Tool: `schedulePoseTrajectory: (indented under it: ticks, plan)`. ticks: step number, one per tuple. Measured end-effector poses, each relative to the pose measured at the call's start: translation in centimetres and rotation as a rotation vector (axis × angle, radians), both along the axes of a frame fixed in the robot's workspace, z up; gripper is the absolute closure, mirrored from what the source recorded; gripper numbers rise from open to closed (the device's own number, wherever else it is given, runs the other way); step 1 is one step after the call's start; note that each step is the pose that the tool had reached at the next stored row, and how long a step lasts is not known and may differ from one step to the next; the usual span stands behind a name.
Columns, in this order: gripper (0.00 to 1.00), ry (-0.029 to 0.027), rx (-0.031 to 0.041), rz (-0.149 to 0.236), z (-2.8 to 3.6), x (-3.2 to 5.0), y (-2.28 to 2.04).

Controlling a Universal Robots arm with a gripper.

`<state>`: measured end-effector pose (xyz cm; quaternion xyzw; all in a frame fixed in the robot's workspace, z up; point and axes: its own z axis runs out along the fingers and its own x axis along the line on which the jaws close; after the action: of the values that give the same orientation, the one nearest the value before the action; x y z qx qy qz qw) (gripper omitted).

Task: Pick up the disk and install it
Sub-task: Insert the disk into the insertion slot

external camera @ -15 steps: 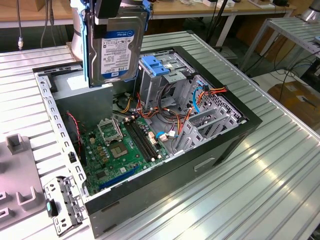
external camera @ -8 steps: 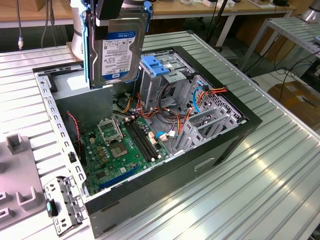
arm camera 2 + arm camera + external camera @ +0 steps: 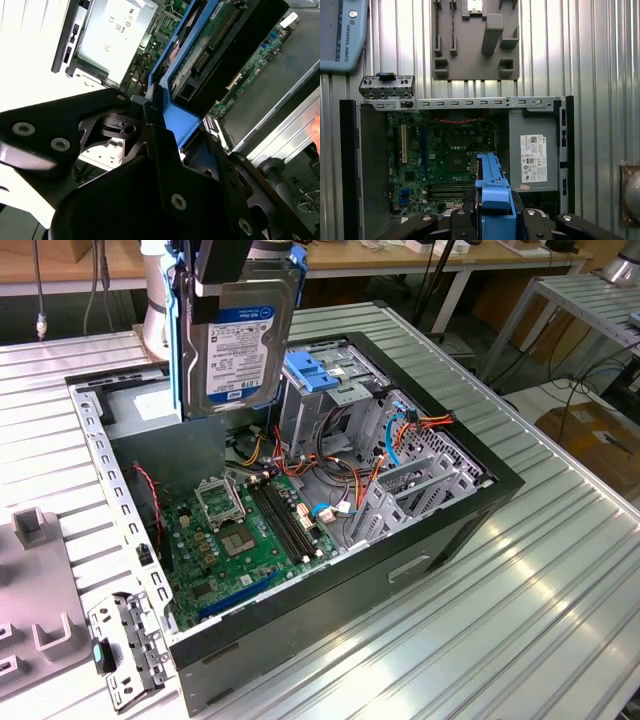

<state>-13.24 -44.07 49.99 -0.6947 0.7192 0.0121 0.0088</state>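
From my station I see the ribbed metal counter (image 3: 560,570) carrying the open computer case (image 3: 440,530). Its motherboard (image 3: 240,530) is exposed, and the bare-metal cage (image 3: 330,390) with its blue latch stands inside. The disk (image 3: 240,340) hangs upright in the air above the case, on the exterior view's left of that cage. My hand (image 3: 225,290) is clamped on its blue rail from above. I judge the drive should be held square to the cage and kept clear of the loose cables (image 3: 345,480).
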Motion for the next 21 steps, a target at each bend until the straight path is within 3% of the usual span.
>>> schedulePoseTrajectory:
  ticks: [12,14,21]
  plan:
    - [0.63,0.0001,-0.0002,0.000,0.01,0.00,-0.24]
    - [0.63,0.0000,-0.0002,0.000,0.00,0.00,-0.44]
    - [0.63,0.0000,-0.0021,0.000,0.00,0.01,-1.79]
